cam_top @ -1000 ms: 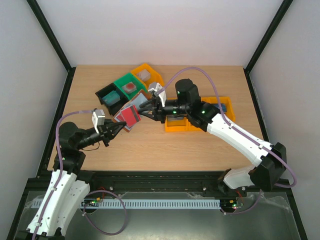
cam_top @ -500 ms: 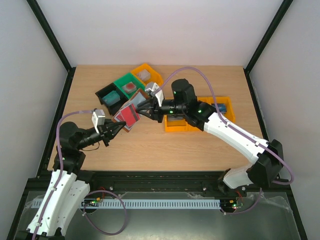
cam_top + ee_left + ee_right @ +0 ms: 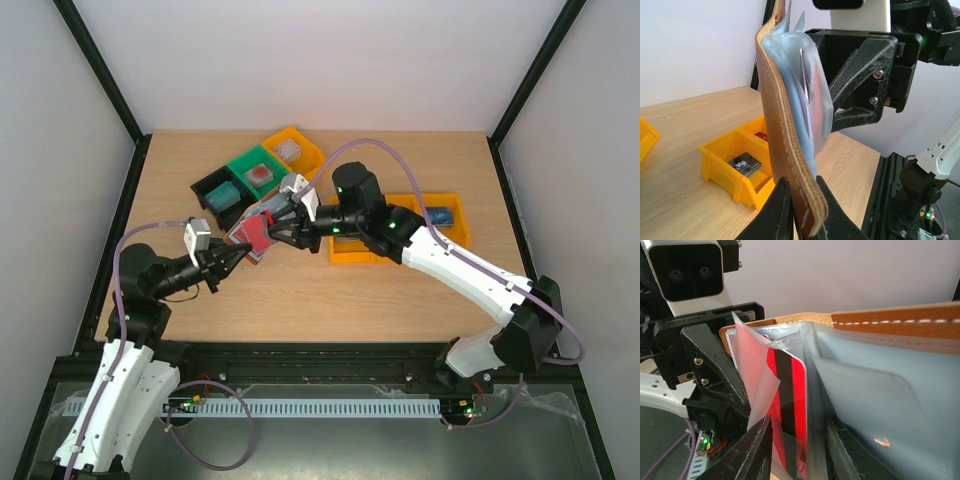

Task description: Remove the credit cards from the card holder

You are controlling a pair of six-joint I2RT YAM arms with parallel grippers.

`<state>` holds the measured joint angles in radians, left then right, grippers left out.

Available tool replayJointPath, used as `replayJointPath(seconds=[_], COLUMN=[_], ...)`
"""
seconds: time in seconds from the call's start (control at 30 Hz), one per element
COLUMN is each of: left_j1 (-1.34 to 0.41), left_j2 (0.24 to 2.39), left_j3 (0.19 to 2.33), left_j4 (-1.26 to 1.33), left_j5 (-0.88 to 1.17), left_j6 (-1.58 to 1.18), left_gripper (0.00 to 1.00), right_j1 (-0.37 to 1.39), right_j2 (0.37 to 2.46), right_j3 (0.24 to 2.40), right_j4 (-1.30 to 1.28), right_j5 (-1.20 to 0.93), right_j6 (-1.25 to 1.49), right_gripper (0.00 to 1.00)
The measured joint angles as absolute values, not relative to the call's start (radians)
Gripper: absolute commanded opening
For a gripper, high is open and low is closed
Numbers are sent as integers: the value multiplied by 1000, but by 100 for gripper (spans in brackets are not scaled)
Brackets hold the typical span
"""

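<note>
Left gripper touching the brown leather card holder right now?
Touching. Left wrist view: the left gripper pinches the brown leather card holder at its lower edge, both fingers pressed against it, no gap.

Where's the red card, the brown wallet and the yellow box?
red card [image 3: 798,405]: right wrist view, on its red face beside the black stripe.
wallet [image 3: 772,125]: left wrist view, on its brown leather outside.
yellow box [image 3: 722,172]: left wrist view, on its front wall.

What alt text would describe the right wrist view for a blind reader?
A red card with a black stripe stands in a clear sleeve of an open brown card holder, pale blue-grey inside. Dark fingers of the right tool sit either side of the card.
</note>
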<state>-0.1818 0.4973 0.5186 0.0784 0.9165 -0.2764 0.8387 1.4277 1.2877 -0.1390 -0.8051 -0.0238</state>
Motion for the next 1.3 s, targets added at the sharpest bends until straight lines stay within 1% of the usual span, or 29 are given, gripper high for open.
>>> replayJointPath(seconds=[0.07, 0.2, 0.23, 0.7, 0.93, 1.1, 1.2, 1.3], left_j1=[-182, -182, -182, -183, -185, -185, -185, -176], left_j2=[498, 498, 497, 492, 492, 492, 491, 493], left_j3=[519, 519, 519, 519, 519, 519, 509, 476], left_j4=[77, 77, 76, 92, 85, 68, 57, 29], left_j5=[916, 922, 924, 957, 946, 887, 808, 698], left_j6=[-276, -276, -276, -277, -276, -289, -328, -385], left_gripper=[2, 2, 2, 2, 2, 2, 2, 2], right_j1=[842, 841, 840, 782, 717, 633, 574, 518], right_j2=[1429, 1429, 1429, 1407, 1388, 1339, 1312, 1306], right_j3=[1288, 1288, 1288, 1280, 1278, 1274, 1274, 1280], right_j4=[-139, -142, -142, -154, -199, -242, -260, -287], right_j5=[-812, -833, -842, -997, -1024, -968, -885, -751], right_j6=[-30, -43, -44, -49, -64, -71, -64, -39], right_gripper=[21, 3, 2, 2, 2, 2, 2, 2])
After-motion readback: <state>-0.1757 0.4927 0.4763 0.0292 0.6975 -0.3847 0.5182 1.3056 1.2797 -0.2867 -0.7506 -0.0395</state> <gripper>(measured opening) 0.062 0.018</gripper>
